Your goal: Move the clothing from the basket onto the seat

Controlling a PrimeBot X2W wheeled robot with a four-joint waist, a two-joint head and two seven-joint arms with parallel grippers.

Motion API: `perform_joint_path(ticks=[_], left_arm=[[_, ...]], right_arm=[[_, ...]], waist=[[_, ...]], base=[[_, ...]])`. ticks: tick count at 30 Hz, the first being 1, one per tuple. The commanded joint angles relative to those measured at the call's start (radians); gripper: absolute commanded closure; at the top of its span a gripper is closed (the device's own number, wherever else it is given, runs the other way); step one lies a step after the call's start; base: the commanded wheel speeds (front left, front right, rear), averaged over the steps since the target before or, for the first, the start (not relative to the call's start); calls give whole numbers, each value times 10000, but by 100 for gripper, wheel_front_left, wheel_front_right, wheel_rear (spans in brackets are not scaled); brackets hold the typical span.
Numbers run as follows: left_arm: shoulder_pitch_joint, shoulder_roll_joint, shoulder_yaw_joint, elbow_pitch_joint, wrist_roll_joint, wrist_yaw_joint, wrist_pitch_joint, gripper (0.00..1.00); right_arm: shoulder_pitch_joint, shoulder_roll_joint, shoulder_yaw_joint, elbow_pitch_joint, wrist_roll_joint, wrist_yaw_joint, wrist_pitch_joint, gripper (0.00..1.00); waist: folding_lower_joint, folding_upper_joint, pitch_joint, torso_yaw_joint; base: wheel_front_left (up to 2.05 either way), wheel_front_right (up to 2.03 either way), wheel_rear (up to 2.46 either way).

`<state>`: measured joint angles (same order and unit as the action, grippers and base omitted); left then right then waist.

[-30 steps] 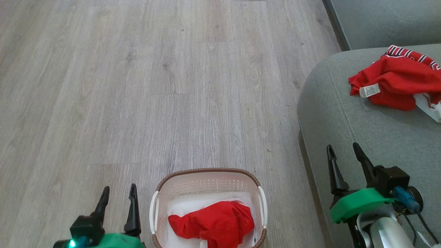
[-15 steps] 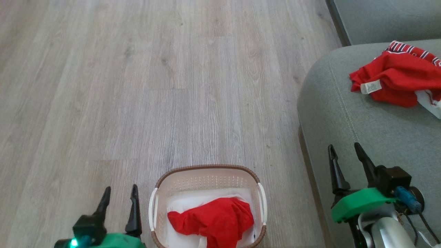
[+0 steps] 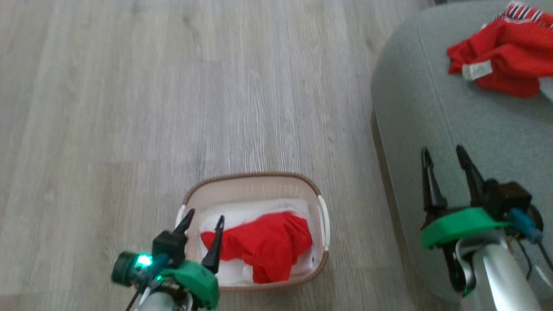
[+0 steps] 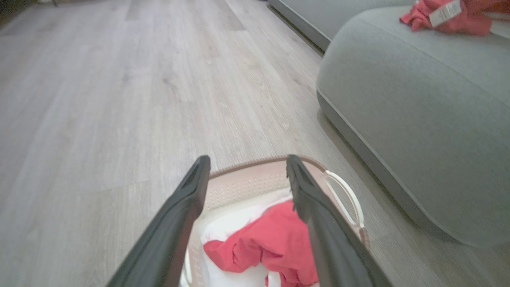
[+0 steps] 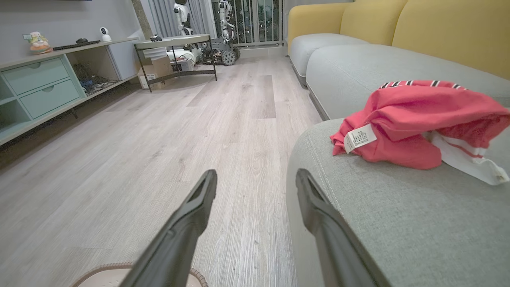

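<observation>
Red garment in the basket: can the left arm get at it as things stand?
Probably yes. The left pincer hangs open over the left end of the basket, fingers pointing toward the red garment, which lies uncovered on top of white fabric. Nothing shows between them.

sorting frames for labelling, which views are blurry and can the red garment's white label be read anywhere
Head view: smeared throughout, basket rim and floor grain soft, label a blank patch. Left wrist view: soft, left end effector fuzzy-edged. Right wrist view: sharpest; the label shows print lines, too small to read.
</observation>
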<state>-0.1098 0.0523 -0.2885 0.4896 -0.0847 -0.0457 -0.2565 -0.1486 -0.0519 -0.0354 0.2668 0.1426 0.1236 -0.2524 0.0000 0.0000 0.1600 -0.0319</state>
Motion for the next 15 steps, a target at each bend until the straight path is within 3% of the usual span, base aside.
perform_joint_path(ticks=[1, 15], left_arm=[[-436, 3, 212, -134, 70, -48, -53, 0], [-3308, -15, -1496, 3643, 881, -436, -49, 0]], right_arm=[[-406, 16, 221, -379, -45, 71, -93, 0], [-2008, 16, 492, -986, 162, 71, -93, 0]], waist=[[0, 0, 625, -245], [0, 0, 3769, -1258]], base=[[0, 0, 0], [0, 0, 0]])
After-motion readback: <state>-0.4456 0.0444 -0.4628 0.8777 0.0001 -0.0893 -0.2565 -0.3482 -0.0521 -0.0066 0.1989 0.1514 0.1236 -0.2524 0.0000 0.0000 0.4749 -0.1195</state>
